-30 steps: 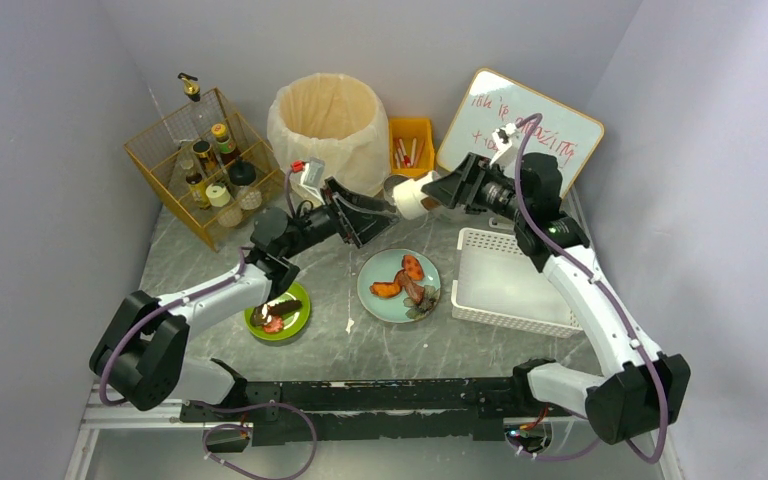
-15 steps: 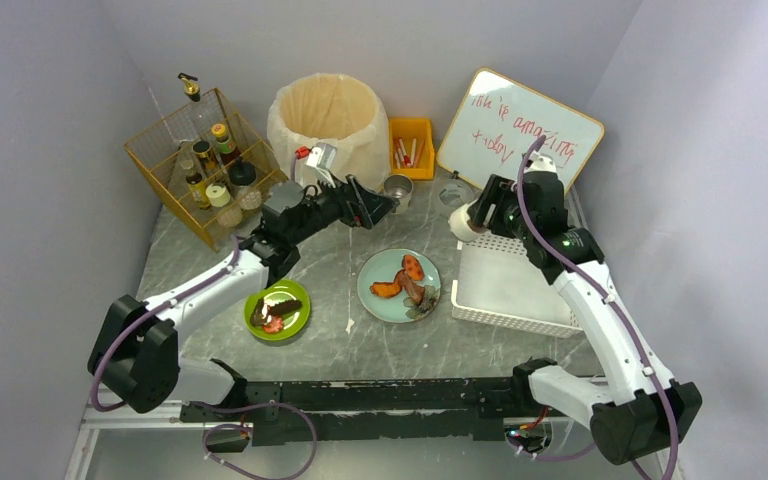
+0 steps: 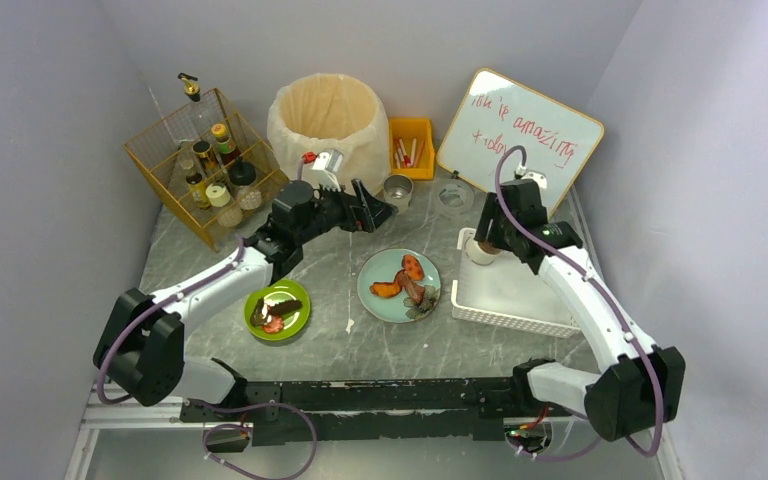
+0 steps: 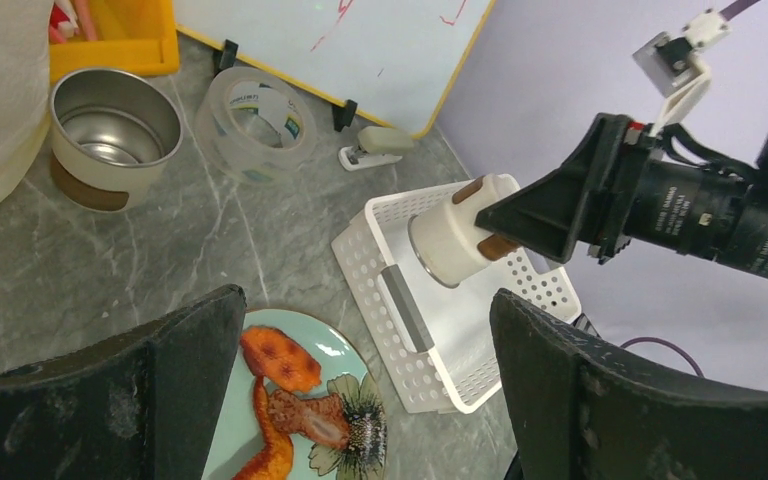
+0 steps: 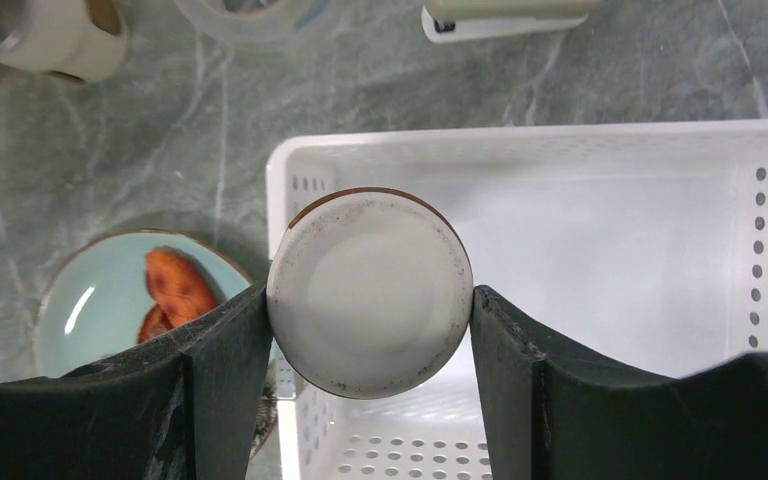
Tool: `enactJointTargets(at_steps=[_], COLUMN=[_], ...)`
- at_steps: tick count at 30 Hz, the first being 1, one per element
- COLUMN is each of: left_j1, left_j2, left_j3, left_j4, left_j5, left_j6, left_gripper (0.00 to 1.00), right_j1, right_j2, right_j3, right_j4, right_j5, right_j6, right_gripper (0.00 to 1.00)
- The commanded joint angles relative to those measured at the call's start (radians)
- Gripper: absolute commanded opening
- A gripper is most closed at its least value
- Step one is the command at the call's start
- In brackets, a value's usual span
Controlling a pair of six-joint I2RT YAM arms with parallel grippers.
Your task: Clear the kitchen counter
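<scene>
Grey marble kitchen counter, spreading under and around the white basket that stands on its right side. The right gripper clamps a white cup over the basket's far left corner. The left gripper, fingers wide apart and empty, hangs left of the basket, beyond a blue plate.

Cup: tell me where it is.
Top view, right side: the cup is clamped in the right gripper over the far-left corner of the basket, just right of the plate.
</scene>
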Motion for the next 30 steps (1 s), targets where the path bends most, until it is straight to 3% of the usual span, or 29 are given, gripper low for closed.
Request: enactJointTargets(at_steps=[1,11,30], left_j1=[-0.002,0.000,0.016], left_j2=[0.002,0.039,0.046], left_j3=[0.046,0.080,0.082], left_j4=[-0.018,-0.086,-0.106], left_j5=[-0.031,-0.049,-0.052], left_j6=[0.001,-0.006,-0.009], left_gripper=[0.97,0.97,0.97], right_j1=[0.004,0.053,0.186], right_j2=[0.044,0.139,0.307], right_j3=[-0.013,-0.040,-0.035], right_j4=[0.042,0.086,0.242], right_j5=[0.035,0.136,0.084], right_j6=[-0.015,-0.016,-0.003], right_gripper=[0.00,0.00,0.00])
